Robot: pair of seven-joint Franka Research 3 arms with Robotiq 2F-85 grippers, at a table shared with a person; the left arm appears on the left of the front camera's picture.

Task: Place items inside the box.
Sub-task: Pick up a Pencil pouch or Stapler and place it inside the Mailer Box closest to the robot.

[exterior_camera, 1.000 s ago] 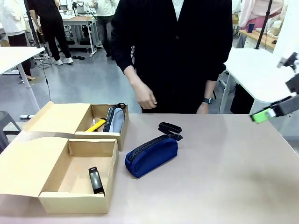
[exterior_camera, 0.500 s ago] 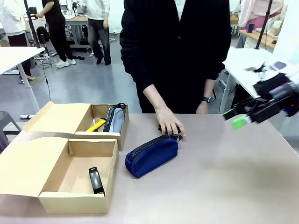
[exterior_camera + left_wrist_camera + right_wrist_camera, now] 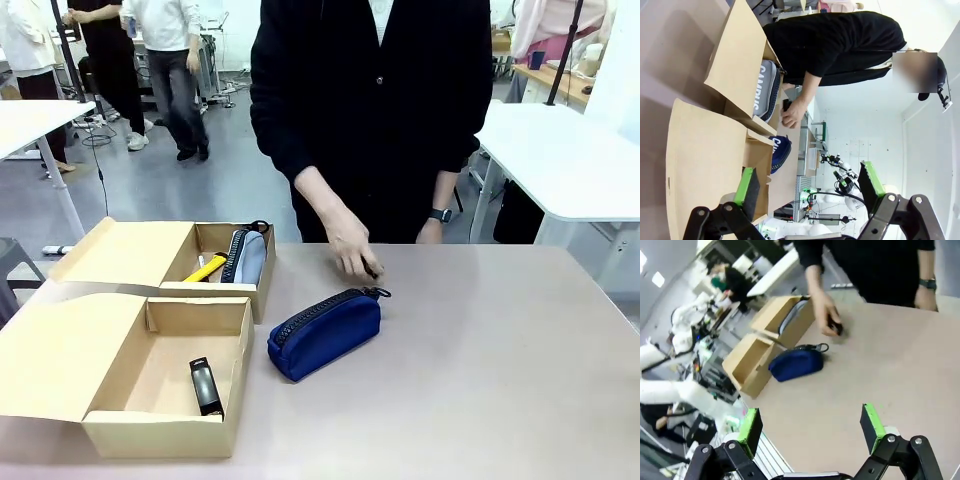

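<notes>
Both pincers stand fully spread with nothing between the green pads: the left gripper [image 3: 807,172] looks along the box flaps, and the right gripper [image 3: 810,415] hangs high over the pale table [image 3: 480,380]. The soft navy blue zip pouch [image 3: 325,332] stands upright on the table, just beside the right wall of the plain brown cardboard box with the wide flap lid [image 3: 160,437], which holds a black marker pen [image 3: 206,386]. The smaller-looking cardboard box [image 3: 262,285] behind it holds a grey zip pouch [image 3: 247,257] and a yellow utility knife [image 3: 205,268]. The person's hand [image 3: 350,250] is closed over a small black stapler-like object [image 3: 373,270] just beyond the navy pouch's zip pull. The step in hand is probably to take the navy pouch. Hold your approach until that hand is clear of the pouch. Set the jaws astride the pouch's narrow width at mid-length, away from the zip pull. Expect the fabric to sag, so close firmly. Lift above the box wall before you traverse. Lower into the bare floor beside the marker, then release.
</notes>
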